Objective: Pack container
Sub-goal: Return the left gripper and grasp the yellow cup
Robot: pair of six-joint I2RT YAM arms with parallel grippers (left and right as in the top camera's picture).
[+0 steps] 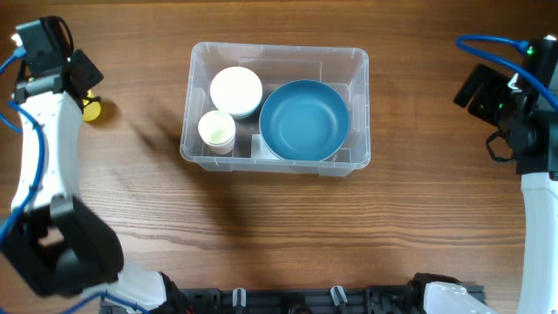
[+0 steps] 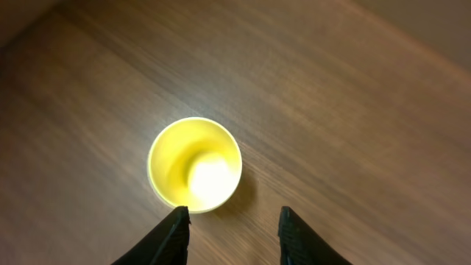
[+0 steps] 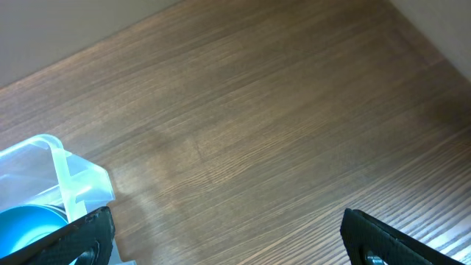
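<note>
Clear container [image 1: 288, 54] sits open side up in the middle of the surface [image 1: 261, 227], long axis running left to right.

It stands level, nearer the far edge than the near one, its 2 short ends facing the arms. A blue bowl [image 1: 303, 120] fills its right half. A white bowl [image 1: 236, 90] and a white cup [image 1: 216, 129] share the left half, the cup toward the near wall. The left arm [image 1: 44, 157] stretches forward along the left edge. The left tool [image 2: 234, 221] points down, fingers partly apart with nothing between them, and a yellow cup [image 2: 195, 163] stands upright just ahead of them. The right arm [image 1: 540, 201] keeps to the right edge. The right tool [image 3: 224, 221] is spread wide and empty, well apart from the container.
</note>
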